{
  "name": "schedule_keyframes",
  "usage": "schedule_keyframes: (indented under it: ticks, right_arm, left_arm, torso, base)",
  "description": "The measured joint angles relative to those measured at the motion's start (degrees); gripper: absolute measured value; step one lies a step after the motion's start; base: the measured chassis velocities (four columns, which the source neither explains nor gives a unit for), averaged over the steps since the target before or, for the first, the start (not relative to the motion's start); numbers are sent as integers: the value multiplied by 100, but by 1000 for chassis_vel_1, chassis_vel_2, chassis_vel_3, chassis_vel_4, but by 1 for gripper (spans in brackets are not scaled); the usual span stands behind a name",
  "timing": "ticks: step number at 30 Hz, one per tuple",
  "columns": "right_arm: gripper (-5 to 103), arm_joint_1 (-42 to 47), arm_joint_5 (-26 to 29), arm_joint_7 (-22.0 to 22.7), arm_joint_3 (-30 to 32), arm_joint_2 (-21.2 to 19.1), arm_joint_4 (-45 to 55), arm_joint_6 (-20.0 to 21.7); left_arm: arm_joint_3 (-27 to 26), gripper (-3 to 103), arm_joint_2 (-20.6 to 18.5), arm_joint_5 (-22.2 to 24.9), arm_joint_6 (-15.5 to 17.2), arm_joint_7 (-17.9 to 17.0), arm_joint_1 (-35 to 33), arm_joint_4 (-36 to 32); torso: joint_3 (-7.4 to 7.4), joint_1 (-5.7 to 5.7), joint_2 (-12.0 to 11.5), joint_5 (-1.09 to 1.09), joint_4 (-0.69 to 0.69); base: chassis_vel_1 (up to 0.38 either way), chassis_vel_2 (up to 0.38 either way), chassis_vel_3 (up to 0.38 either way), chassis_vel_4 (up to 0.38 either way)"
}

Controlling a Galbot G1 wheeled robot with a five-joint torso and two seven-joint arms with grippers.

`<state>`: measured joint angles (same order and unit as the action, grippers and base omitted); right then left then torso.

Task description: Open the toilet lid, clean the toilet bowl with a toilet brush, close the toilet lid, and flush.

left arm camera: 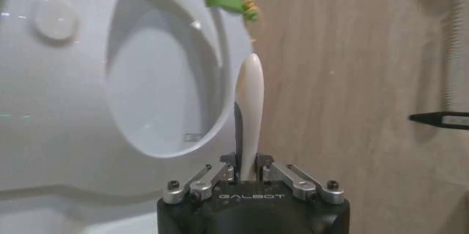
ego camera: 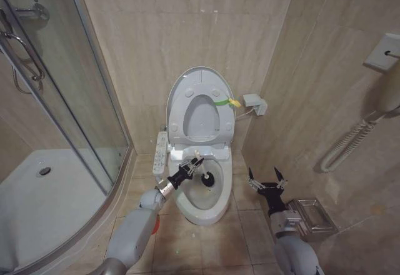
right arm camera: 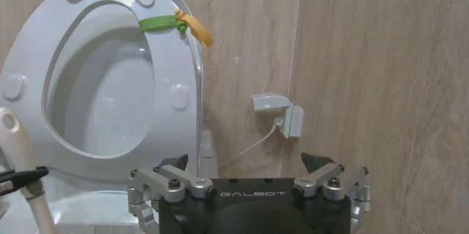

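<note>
Over the bowl [ego camera: 203, 203], the left tool [ego camera: 187, 167] grips the brush [ego camera: 201, 170], its dark head down inside, handle slanting up. The lid [ego camera: 201, 103] stands open behind. The right tool [ego camera: 265, 179] waits open, beside the bowl.

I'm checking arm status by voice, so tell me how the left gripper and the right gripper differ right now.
The left gripper is shut on the toilet brush handle, while the right gripper is open and holds nothing. The left gripper reaches over the toilet bowl, with the brush head down inside it; the right gripper hangs beside the bowl over the floor tiles. Both point toward the raised toilet lid.
</note>
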<state>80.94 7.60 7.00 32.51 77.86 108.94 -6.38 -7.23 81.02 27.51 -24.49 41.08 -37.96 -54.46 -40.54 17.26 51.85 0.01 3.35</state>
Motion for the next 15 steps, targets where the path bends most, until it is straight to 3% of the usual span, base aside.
schedule_keyframes:
  ticks: [2,6,9,15]
  right_arm:
    - [100,0,0,0,0,0,0,0]
    - [100,0,0,0,0,0,0,0]
    - [100,0,0,0,0,0,0,0]
    - [100,0,0,0,0,0,0,0]
  left_arm:
    - [-11,16,-30,-116,108,-190,-61,-106]
    - [18,16,-168,-463,570,-903,-275,-508]
    - [45,16,-243,-534,744,-1191,-374,-676]
    - [66,16,-382,-539,857,-1337,-490,-952]
  torso:
    - [0,0,0,0,0]
    - [0,0,0,-2,0]
    - [0,0,0,0,0]
    - [0,0,0,0,0]
  base:
    - [0,0,0,0]
    - [0,0,0,0]
    - [0,0,0,0]
    - [0,0,0,0]
